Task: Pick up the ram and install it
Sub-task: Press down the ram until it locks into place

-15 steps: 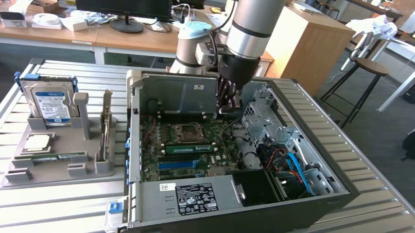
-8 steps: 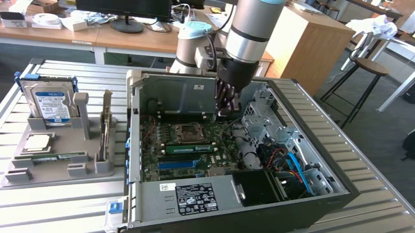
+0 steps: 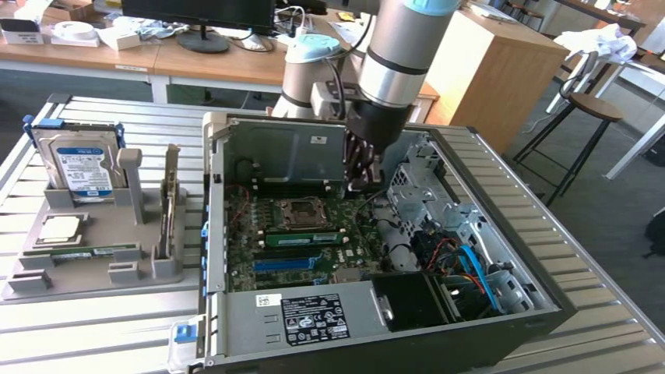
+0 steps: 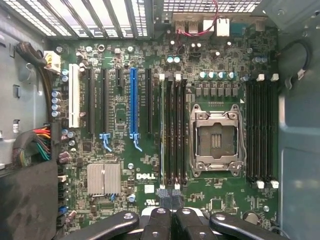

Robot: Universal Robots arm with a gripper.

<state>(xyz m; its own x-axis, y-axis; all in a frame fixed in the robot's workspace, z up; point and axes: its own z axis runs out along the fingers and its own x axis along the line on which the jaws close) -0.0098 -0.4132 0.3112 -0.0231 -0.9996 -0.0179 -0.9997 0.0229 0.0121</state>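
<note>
One green ram stick [image 3: 301, 236] stands on edge in a memory slot of the motherboard [image 3: 311, 261], beside the CPU socket [image 3: 301, 209]. In the wrist view this ram stick [image 4: 162, 132] is a thin pale strip in the slot next to the black empty ones. A second, alike stick [image 3: 81, 252] lies in the grey fixture outside the case. My gripper [image 3: 359, 185] hangs inside the open case, above the board near the socket. Seen from the wrist, the gripper [image 4: 170, 217] is shut, its black fingers [image 4: 157, 220] pressed together with nothing between them.
The PC case [image 3: 260, 128] lies open on a slatted metal table. The grey fixture [image 3: 93, 273] at the exterior view's left also holds a hard drive [image 3: 83, 164], an upright card [image 3: 170, 202] and a CPU [image 3: 58, 228]. Cables and drive cages [image 3: 457, 257] crowd the case's right side.
</note>
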